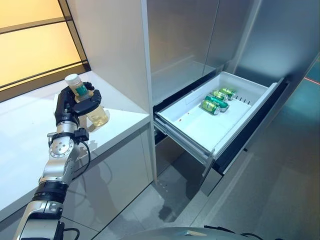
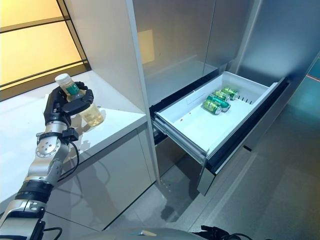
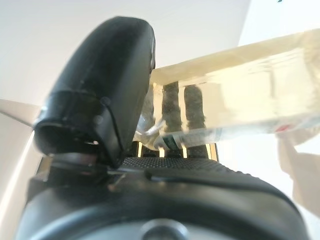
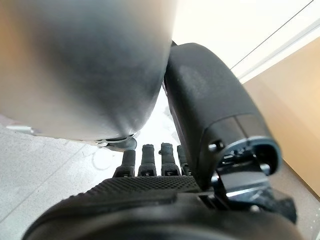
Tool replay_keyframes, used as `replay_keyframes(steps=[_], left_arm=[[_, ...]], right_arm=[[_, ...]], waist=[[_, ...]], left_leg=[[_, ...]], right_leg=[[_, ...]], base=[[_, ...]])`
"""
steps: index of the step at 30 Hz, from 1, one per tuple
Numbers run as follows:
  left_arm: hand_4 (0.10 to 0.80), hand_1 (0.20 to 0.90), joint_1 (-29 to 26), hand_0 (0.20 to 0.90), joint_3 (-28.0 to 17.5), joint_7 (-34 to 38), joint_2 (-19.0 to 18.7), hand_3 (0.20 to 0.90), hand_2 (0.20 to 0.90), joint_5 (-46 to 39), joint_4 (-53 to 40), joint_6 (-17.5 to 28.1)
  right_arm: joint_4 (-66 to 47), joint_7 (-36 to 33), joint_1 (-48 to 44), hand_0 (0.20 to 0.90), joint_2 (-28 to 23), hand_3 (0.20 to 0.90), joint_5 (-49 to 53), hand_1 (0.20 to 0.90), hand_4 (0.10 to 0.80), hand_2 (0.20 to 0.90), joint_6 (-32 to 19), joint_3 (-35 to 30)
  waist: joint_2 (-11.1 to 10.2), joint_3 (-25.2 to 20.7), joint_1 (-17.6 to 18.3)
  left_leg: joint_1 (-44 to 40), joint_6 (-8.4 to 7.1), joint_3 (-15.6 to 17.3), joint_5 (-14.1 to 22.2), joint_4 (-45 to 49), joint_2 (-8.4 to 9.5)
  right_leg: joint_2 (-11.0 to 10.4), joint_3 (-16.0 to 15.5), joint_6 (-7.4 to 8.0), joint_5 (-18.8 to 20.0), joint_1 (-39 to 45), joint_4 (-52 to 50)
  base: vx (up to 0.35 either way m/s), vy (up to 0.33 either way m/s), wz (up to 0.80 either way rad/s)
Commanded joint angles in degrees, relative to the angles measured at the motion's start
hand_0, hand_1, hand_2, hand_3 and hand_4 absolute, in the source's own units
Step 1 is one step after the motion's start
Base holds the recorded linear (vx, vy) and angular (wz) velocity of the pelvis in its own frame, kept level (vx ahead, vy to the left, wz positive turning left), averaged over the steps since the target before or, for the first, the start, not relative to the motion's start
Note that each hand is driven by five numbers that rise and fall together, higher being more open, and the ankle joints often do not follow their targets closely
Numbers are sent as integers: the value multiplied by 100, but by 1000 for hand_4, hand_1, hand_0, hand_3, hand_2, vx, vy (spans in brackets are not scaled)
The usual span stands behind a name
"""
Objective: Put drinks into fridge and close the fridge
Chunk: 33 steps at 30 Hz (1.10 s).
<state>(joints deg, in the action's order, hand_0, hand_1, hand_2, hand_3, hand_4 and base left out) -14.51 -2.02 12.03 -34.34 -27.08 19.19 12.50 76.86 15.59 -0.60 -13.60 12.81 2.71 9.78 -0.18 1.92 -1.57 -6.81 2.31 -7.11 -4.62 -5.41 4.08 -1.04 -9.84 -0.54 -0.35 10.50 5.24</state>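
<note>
My left hand (image 1: 75, 102) is closing on a clear bottle (image 1: 96, 116) of pale yellow drink with a white cap. The bottle stands upright on the white counter (image 1: 30, 135) at the left. In the left wrist view the bottle (image 3: 240, 95) lies across the palm, with the thumb (image 3: 100, 95) beside it. The fridge's white drawer (image 1: 197, 127) is pulled open at the right, with green cans (image 1: 216, 100) lying at its far end. My right hand (image 4: 150, 197) is empty with relaxed fingers, near a grey rounded surface.
A tall white panel (image 1: 112, 45) stands between the counter and the steel fridge front (image 1: 185, 35). The open drawer's dark front (image 1: 250, 130) juts out over the grey floor (image 1: 280, 200). The near half of the drawer is bare.
</note>
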Motion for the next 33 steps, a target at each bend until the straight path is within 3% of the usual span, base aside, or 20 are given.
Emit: replay_keyframes(steps=[1,8,11,16,22,26,33], left_arm=[[100,300,-942,300,-288,323,-165,200,300,536,-180,821],[100,300,-934,300,-205,265,-195,200,300,334,-377,885],[100,300,-944,300,-251,40,-94,200,300,-368,-556,951],[100,300,-935,300,-490,-381,176,200,300,-1433,-1350,1149],[100,300,-1055,300,-447,-499,469,200,300,-1419,-2568,1314],[100,300,-1226,300,-278,-754,544,200,300,-1261,-3375,1441],[100,300,-1244,300,63,-1218,731,200,300,-1511,-3996,1419]], right_arm=[[550,116,4,900,-144,900,-162,900,800,900,-30,160],[577,102,-21,900,-156,900,-76,900,800,900,-183,150],[525,130,-48,900,-182,900,4,900,800,900,-370,157],[-1000,49,46,900,-219,900,289,900,800,900,-140,504],[-2498,63,50,900,-106,900,129,900,800,900,-66,960],[-3211,535,7,900,83,900,772,900,800,900,338,1150],[-4245,850,14,900,448,900,1981,900,800,900,1114,1338]], waist=[[183,-218,-54],[182,-221,-59],[176,-219,-66],[60,-130,15],[-14,-88,29],[-61,-119,-25],[-83,-134,-102]], left_leg=[[-313,-42,451,680,41,-58],[-310,-48,441,677,41,-58],[-307,-56,418,675,41,-56],[-284,-77,398,641,41,-90],[-221,-85,359,609,41,-97],[-175,-121,335,588,41,-104],[-122,-149,286,551,41,-103]], right_leg=[[-123,370,259,-197,-113,-421],[-104,398,256,-182,-102,-395],[-96,400,252,-166,-91,-366],[-75,423,219,-137,-111,-368],[-58,441,190,-107,-133,-325],[-36,416,184,-63,-105,-205],[-15,367,189,-4,-102,-123]], base=[[0,0,0],[0,0,0],[-7,-13,0],[-47,-60,0],[-56,-45,-1],[-50,-49,-3],[-39,-35,3]])
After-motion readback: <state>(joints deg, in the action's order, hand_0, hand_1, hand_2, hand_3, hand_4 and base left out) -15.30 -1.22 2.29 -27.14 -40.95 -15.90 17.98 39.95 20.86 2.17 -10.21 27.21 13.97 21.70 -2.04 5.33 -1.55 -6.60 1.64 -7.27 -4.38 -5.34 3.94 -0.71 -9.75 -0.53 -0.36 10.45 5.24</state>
